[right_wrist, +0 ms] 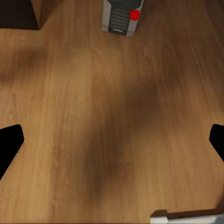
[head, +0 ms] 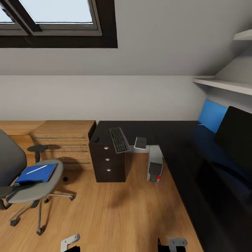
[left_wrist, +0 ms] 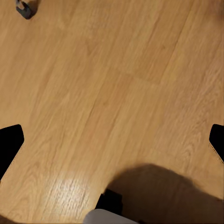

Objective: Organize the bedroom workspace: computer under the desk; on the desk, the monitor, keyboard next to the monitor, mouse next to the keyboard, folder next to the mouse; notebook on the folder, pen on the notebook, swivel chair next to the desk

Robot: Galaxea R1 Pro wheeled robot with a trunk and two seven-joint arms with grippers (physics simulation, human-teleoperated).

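Both grippers are spread wide with nothing in them, just hanging over the light wooden floor (left_wrist: pixel 116 84): left gripper (left_wrist: pixel 112 140), right gripper (right_wrist: pixel 112 140). The thin bright blue folder (head: pixel 36 173) lies on the grey padded swivel chair (head: pixel 21 182) at 9 o'clock. The slim black keyboard (head: pixel 119 140) is on the glossy black bench (head: pixel 182 154), with the small grey tower computer (head: pixel 154 163) under its edge.

Light wood floor (left_wrist: pixel 112 84) w/ plank seams. Dark fingertips (left_wrist: pixel 10 142) at both sides, spread wide apart. Dark castor (left_wrist: pixel 24 8) at one corner. Shadow (left_wrist: pixel 163 191) nr robot's base.
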